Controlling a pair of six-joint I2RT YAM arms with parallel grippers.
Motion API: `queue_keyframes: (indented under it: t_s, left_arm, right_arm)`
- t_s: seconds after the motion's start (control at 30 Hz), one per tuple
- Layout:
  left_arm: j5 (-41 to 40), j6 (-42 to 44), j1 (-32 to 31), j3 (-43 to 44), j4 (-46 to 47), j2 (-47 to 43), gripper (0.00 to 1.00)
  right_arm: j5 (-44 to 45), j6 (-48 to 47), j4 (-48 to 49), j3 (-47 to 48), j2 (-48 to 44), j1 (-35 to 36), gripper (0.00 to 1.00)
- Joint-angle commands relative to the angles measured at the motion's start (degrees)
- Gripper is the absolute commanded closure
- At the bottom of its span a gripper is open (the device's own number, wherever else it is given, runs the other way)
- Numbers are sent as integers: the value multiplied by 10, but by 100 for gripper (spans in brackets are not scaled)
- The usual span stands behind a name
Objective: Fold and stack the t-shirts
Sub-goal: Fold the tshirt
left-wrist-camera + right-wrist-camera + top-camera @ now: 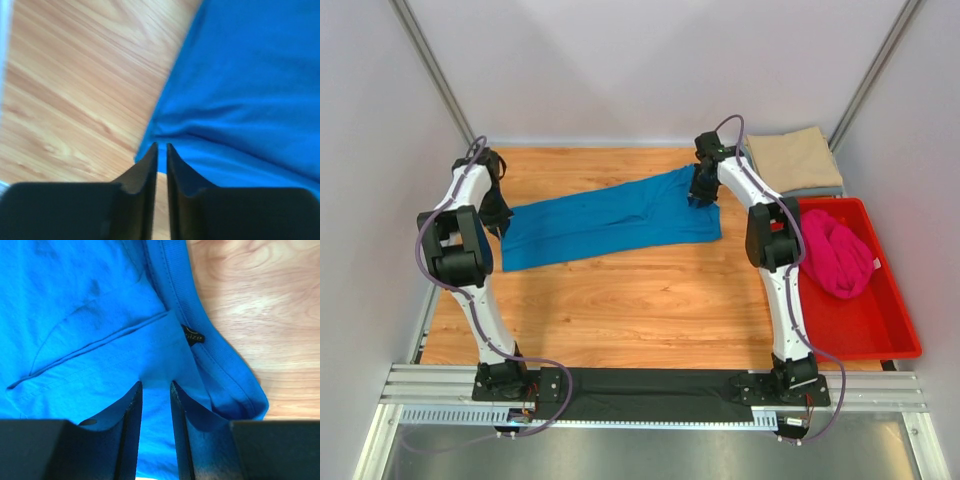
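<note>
L arm rises from its base at the near-left edge, elbow bent high, forearm reaching to the far-left side w/ the wrist turned down, so the left pincer (499, 216) hangs just over the tabletop (620, 300) at the left end of the blue t-shirt (610, 220). R arm stands up from the near-right base, elbow beside the red bin (865, 335), forearm angled far and inward, w/ the right pincer (704, 197) pointing down onto the shirt's right end. The blue t-shirt lies as a long band across the far half of the tabletop, spanning from one pincer to the other, left end a bit nearer than the right. Left wrist view: the jaws are nearly together, empty above the shirt's edge, w/ the cloth lying below the tips; bare wood to the left, blue cloth to the right and beyond. Right wrist view: the jaws are part open just over the blue cloth, just beside the ribbed collar (200, 305) and its small dark label (192, 336); wood shows right of the collar. Tan t-shirt (792, 157) sits folded at the far-right corner on top of the grey-blue t-shirt (817, 190). Magenta t-shirt (835, 255) lies bunched in the bin's far half, well apart from both pincers.
</note>
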Motion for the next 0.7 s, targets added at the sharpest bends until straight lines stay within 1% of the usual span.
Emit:
queue_keyframes:
  t_s: [0.0, 0.03, 0.07, 0.13, 0.23, 0.37, 0.5, 0.57, 0.67]
  left_arm:
    - [93, 8, -9, -30, 30, -37, 86]
    - [103, 3, -9, -35, 29, -35, 92]
    - [112, -3, -9, -41, 30, -32, 100]
    - [124, -10, -9, -56, 32, -24, 100]
    - [125, -9, -10, -67, 38, -21, 100]
    - [108, -1, -10, -67, 44, -15, 100]
    - [63, 4, -10, -39, 40, 14, 100]
    - [53, 10, -9, -9, 27, 37, 100]
    - [48, 13, -8, 9, 19, 52, 100]
  right_arm:
    - [15, -26, -8, 12, 4, -7, 69]
    - [15, -23, -5, 7, 1, -7, 69]
    - [15, -23, 1, 2, -1, -7, 69]
    - [-3, -21, 4, -12, -6, -7, 69]
    - [-7, -19, 5, -18, -7, -7, 69]
    - [-8, -19, 10, -18, -6, -7, 69]
    - [-8, -16, 14, -16, -6, -7, 69]
    - [-5, -17, 13, -15, -5, -7, 69]
    - [-1, -16, 10, -15, -5, -7, 69]
